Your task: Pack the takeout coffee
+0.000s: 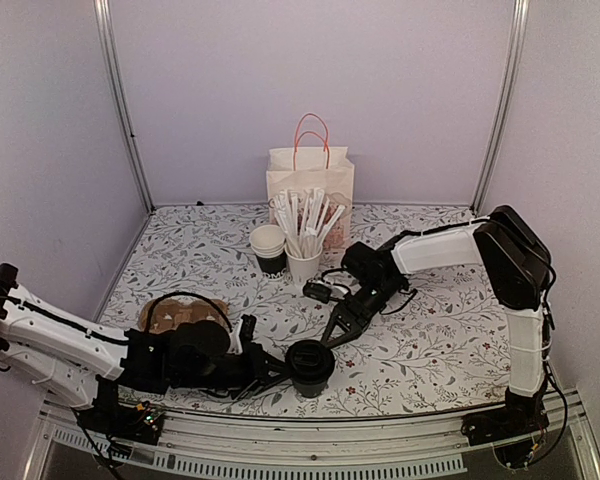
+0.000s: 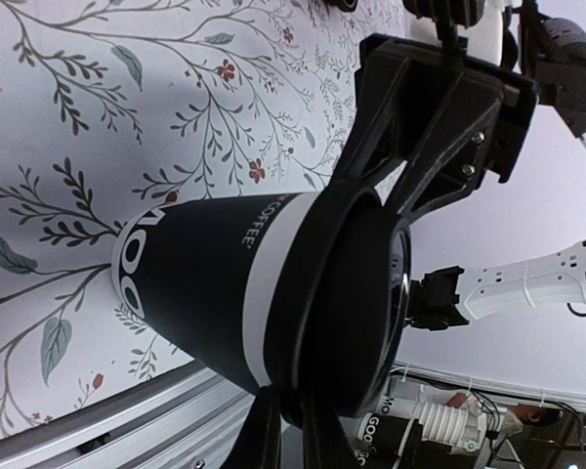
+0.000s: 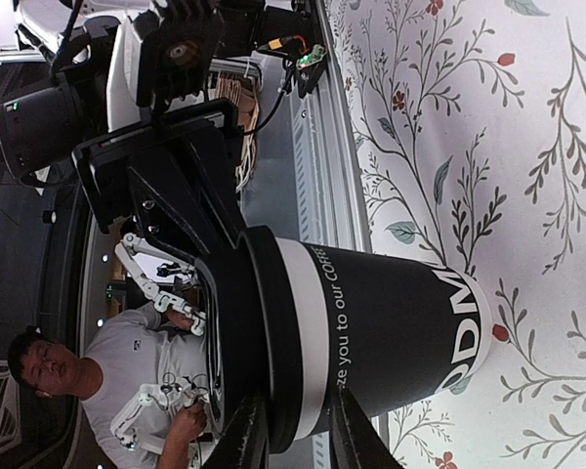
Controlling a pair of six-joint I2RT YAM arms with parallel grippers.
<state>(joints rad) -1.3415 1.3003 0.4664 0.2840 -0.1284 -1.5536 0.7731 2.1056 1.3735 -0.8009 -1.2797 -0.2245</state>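
Observation:
The takeout coffee (image 1: 310, 364) stands upright near the table's front edge, a black cup with white lettering and a black lid. It fills the left wrist view (image 2: 205, 283) and the right wrist view (image 3: 391, 332). My left gripper (image 1: 280, 368) reaches it from the left. Its jaws (image 2: 291, 415) stand narrowly apart, pinched on the lid's rim. My right gripper (image 1: 328, 340) reaches from the far right. Its jaws (image 3: 298, 415) straddle the lid's rim and the white band under it. Each gripper shows in the other's wrist view, on the far side of the lid.
A brown cardboard cup carrier (image 1: 185, 312) lies left of the cup, under my left arm. A stack of lidless cups (image 1: 269, 248), a white cup of wrapped sticks (image 1: 304, 262) and a paper bag (image 1: 310, 185) with orange handles stand at the back centre. The front table edge (image 1: 310, 405) is close.

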